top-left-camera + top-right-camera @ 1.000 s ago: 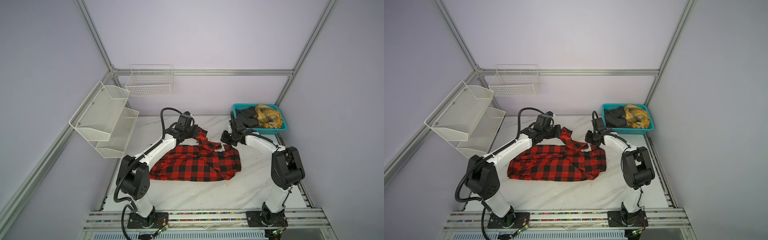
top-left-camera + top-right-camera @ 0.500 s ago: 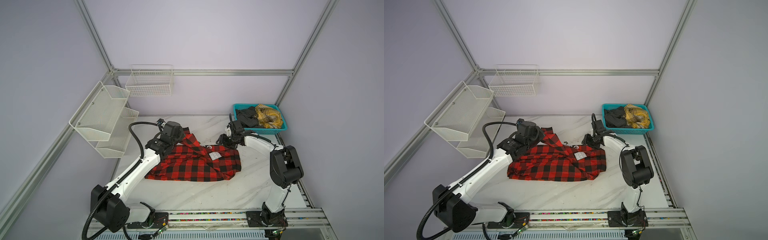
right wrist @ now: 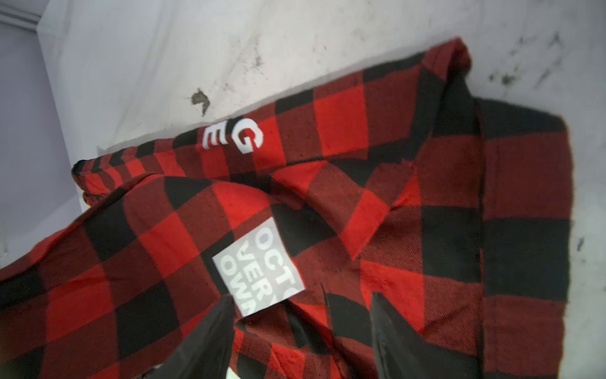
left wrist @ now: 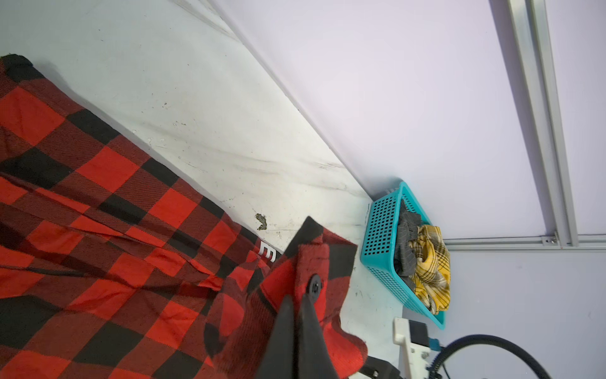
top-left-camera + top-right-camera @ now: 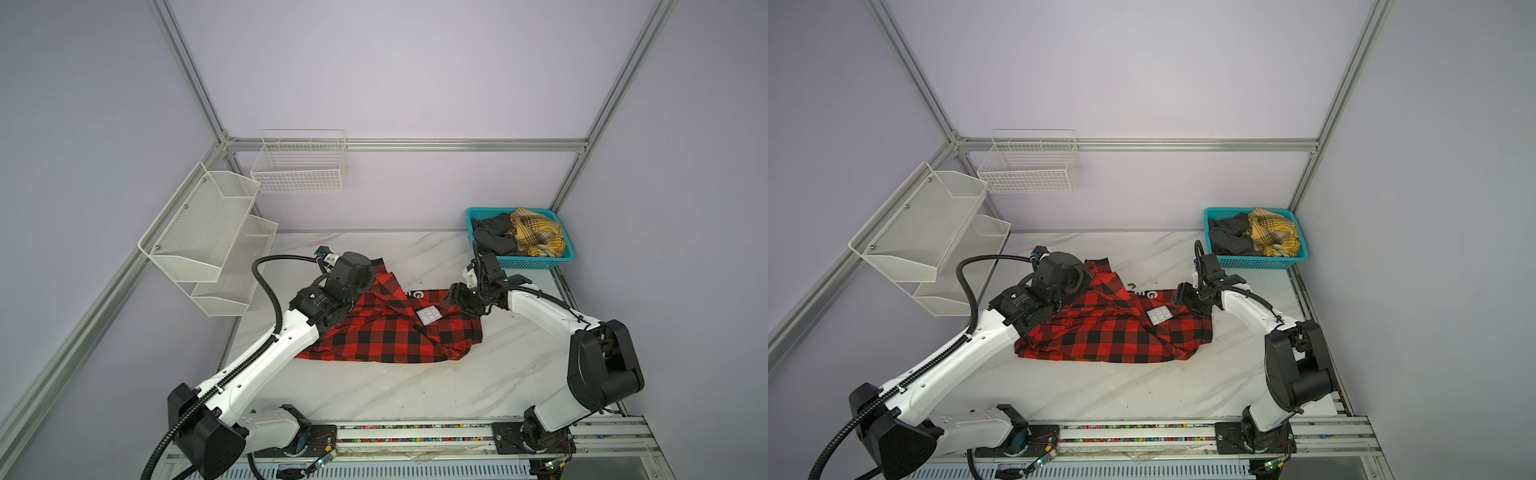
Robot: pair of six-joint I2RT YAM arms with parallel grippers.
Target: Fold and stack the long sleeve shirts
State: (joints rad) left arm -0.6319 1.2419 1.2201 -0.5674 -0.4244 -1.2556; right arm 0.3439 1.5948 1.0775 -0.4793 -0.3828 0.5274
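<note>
A red-and-black check long sleeve shirt (image 5: 386, 336) (image 5: 1113, 332) lies crumpled on the marble table in both top views. Its white label (image 3: 259, 265) and white letters (image 3: 246, 137) face up. My left gripper (image 4: 296, 297) is shut on a sleeve cuff with a black button (image 4: 314, 284), held over the shirt's back left part. Its fingers are hidden under the wrist (image 5: 349, 272) in both top views. My right gripper (image 3: 301, 297) (image 5: 455, 299) stands open just above the shirt's back right edge by the label, with only flat cloth below its jaws.
A teal basket (image 5: 523, 261) (image 5: 1258, 262) at the back right holds a dark grey garment (image 5: 494, 239) and a yellow plaid one (image 5: 538, 237). White mesh shelves (image 5: 208, 232) hang on the left wall and a wire basket (image 5: 299, 166) on the back wall.
The left gripper has carried the cuff leftward over the shirt. The right gripper has opened, and the cloth beside it has dropped flat with the label showing.
</note>
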